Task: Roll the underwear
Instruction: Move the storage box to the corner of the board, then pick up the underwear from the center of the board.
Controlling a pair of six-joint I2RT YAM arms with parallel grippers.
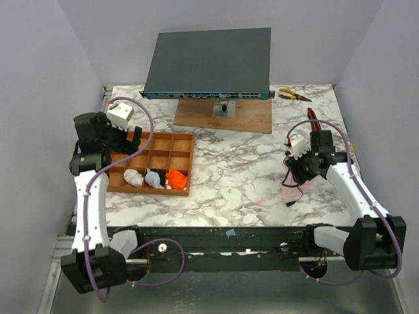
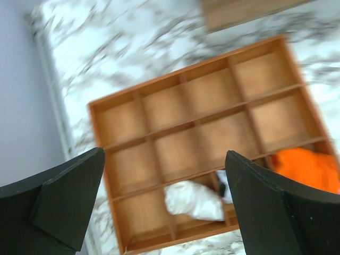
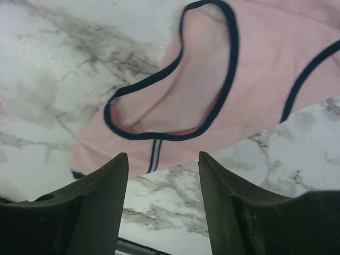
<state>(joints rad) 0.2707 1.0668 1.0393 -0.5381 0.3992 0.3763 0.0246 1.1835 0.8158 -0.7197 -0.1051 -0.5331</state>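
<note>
The left end effector [image 2: 164,154] stands wide open with nothing between its jaws. It hovers over the orange-brown compartment tray [image 2: 164,106] at the left of the top view. The tray's nearest row holds three bundles side by side: a cream underwear [image 2: 194,199] in the second compartment from the picture's left, a black and pale blue-grey one [image 1: 154,178] next to it, and an orange one [image 2: 308,167] at the right end. The tray's other compartments are bare.

The right end effector [image 3: 163,156] is partly open and clamps nothing. Just beyond its fingertips the pale pink underwear [image 3: 212,79] with dark edging lies loose and unrolled on the marble worktop [image 1: 229,176], at the right of the top view, well apart from the tray.
</note>
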